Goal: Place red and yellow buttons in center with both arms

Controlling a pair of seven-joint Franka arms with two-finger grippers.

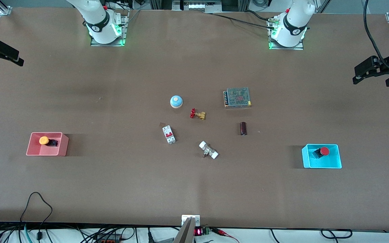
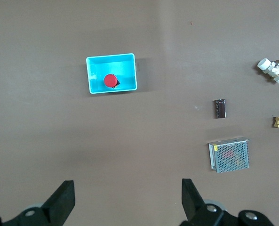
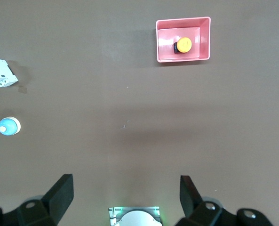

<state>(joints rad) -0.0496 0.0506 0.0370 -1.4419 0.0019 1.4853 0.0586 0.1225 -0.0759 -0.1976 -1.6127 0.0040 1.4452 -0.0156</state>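
The yellow button [image 1: 44, 140] lies on its side in the pink bin [image 1: 32, 145] toward the right arm's end of the table; the right wrist view shows it too [image 3: 184, 44]. The red button [image 1: 323, 151] lies in the cyan bin [image 1: 336, 158] toward the left arm's end, and shows in the left wrist view [image 2: 111, 81]. My right gripper [image 1: 17, 57] hangs open and empty high over the table's edge at its end. My left gripper [image 1: 356, 75] hangs open and empty high over its own end. Both show open in the wrist views [image 2: 128, 200] [image 3: 126, 195]. The table's center [image 1: 187, 135] holds several small objects.
Around the center lie a light-blue dome [image 1: 176, 101], a brass valve with a red handwheel [image 1: 198, 114], a white circuit breaker [image 1: 169, 134], a white pipe fitting [image 1: 208, 150], a dark cylinder [image 1: 243, 128] and a meshed power supply [image 1: 237, 97].
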